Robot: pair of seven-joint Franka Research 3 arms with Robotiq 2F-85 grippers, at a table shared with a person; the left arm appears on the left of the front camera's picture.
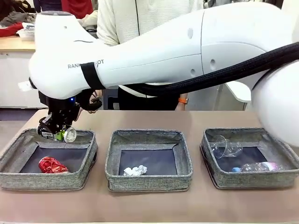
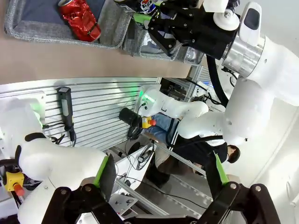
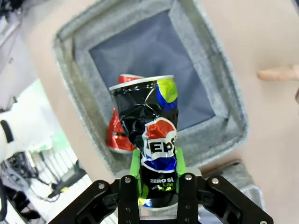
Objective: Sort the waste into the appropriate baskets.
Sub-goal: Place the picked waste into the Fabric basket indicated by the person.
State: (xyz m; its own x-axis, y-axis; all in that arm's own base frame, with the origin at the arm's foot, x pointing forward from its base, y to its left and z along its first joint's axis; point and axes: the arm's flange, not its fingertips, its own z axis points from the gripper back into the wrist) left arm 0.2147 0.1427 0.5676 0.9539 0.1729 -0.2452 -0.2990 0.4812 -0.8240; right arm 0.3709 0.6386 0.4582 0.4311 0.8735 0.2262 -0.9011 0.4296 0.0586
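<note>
Dark blue-black can point(image 3: 150, 140), dented and prob. empty, sits clamped in our right gripper point(image 3: 156, 184), pads on its lower body, rim end pointing out toward the basket below. We'd judge it light, thin-walled, already buckled, so it gives under squeeze; printed skin looks slick, so a grip across the mid/lower body w/ both green pads flat is the sensible hold, not the rim. In front view the right gripper point(image 1: 57, 133) hangs over the far rim of the left basket point(image 1: 14, 179), can's silver end tilted toward picture right. Crushed red can point(image 1: 51, 165) already lies on that basket's dark floor, near the middle of the front side. Right arm reaches across the whole table from picture right, wrist bent down, fingers aimed into the basket. Left gripper point(image 2: 159, 179) is released, fingers spread wide w/ nothing between, held well off the table. Paper ball point(image 1: 135, 171) in middle basket; cup point(image 1: 225, 146) and bottle point(image 1: 259, 166) in right one.
</note>
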